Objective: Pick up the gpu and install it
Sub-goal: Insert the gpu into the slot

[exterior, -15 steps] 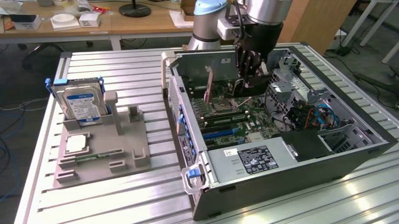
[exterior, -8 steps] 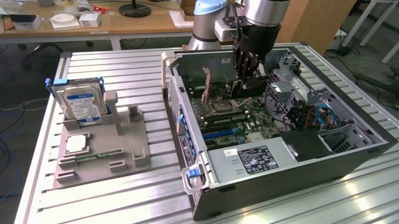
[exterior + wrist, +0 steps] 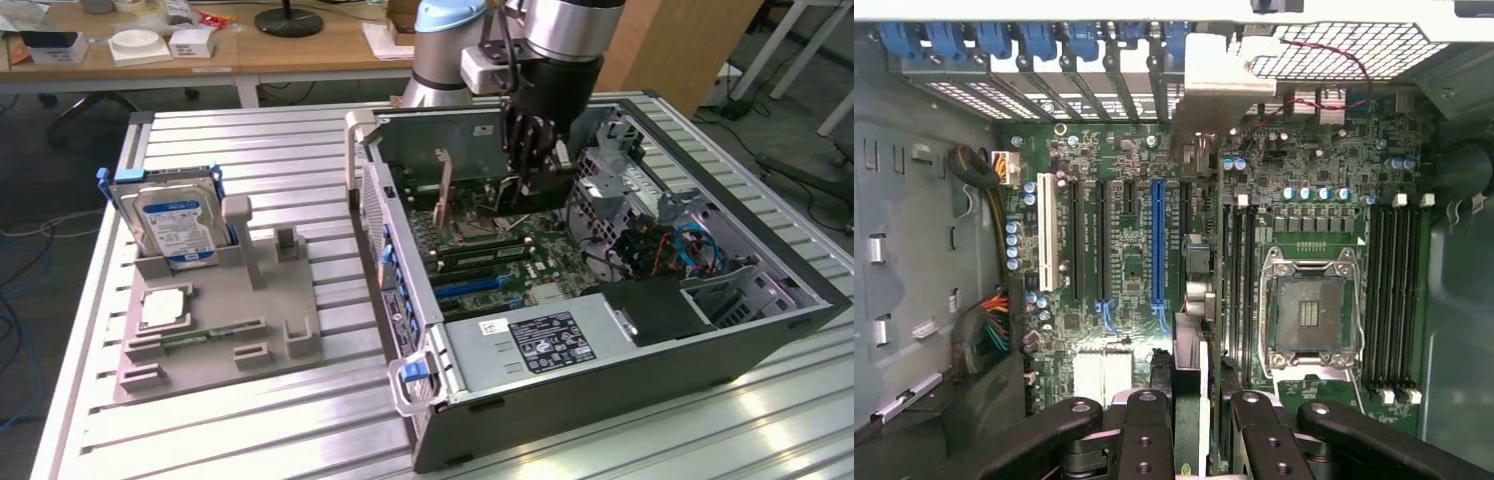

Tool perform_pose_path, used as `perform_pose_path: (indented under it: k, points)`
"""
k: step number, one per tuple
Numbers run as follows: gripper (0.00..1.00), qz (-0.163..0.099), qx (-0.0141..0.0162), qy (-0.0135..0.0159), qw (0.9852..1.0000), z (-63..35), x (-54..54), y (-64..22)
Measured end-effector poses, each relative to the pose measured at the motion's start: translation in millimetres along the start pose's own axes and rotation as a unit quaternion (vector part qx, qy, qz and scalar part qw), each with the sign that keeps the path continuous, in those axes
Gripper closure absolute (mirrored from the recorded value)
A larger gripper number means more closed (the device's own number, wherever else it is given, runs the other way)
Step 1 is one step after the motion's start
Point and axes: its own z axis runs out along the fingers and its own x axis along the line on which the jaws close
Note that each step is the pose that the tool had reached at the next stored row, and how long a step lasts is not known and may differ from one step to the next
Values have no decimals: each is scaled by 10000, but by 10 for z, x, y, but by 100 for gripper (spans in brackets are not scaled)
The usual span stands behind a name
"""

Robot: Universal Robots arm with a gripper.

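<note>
My gripper (image 3: 534,185) reaches down into the open computer case (image 3: 747,330), over the green motherboard (image 3: 527,250). In the wrist view the gripper (image 3: 1191,405) is shut on the gpu (image 3: 1192,345), a thin black card seen edge-on between the black fingers (image 3: 1149,415). The card runs away from the fingers to its pale metal end bracket (image 3: 1219,85) at the case's rear slot openings. It stands just beside the long blue slot (image 3: 1157,240). Whether it is seated in a slot I cannot tell.
On the table at the exterior view's left, a grey holder (image 3: 267,320) carries a silver hard drive (image 3: 174,225) and a green memory stick (image 3: 200,335). Inside the case are the power supply (image 3: 534,340), the CPU socket (image 3: 1309,310), memory slots (image 3: 1394,300) and cable bundles (image 3: 994,330).
</note>
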Motion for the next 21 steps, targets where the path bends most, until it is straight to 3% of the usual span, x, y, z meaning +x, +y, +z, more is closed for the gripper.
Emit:
perform_pose_path:
  k: [12,21]
  points:
    - [73,-1,1,82,10000,26,73,0]
    - [73,-2,2,82,10000,168,72,53]
